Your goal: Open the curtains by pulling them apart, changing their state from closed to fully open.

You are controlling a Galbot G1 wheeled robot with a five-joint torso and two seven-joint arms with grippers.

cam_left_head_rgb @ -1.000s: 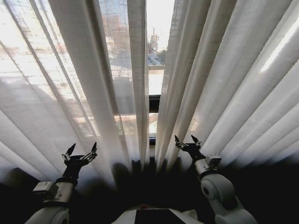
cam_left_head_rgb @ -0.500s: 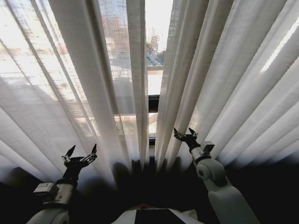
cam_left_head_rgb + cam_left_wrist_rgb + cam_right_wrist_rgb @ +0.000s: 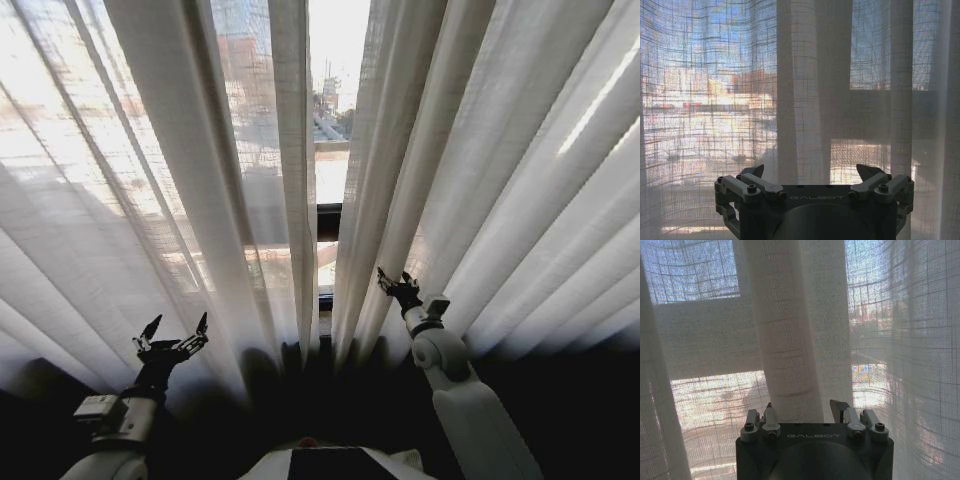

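the curtains [image 3: 450, 150] hung across the far window with only a narrow gap at centre; the right pincer [image 3: 399, 284] sat at the inner fold of the right panel [image 3: 790, 340], fingers a little apart around a pleat, not clamped. the left pincer [image 3: 172, 336] stood wide apart, near and left, short of the left panel [image 3: 800, 90]. risk judged: the sheer pleat could slip free on closing, or be dragged taut, leaving the gap unwidened.
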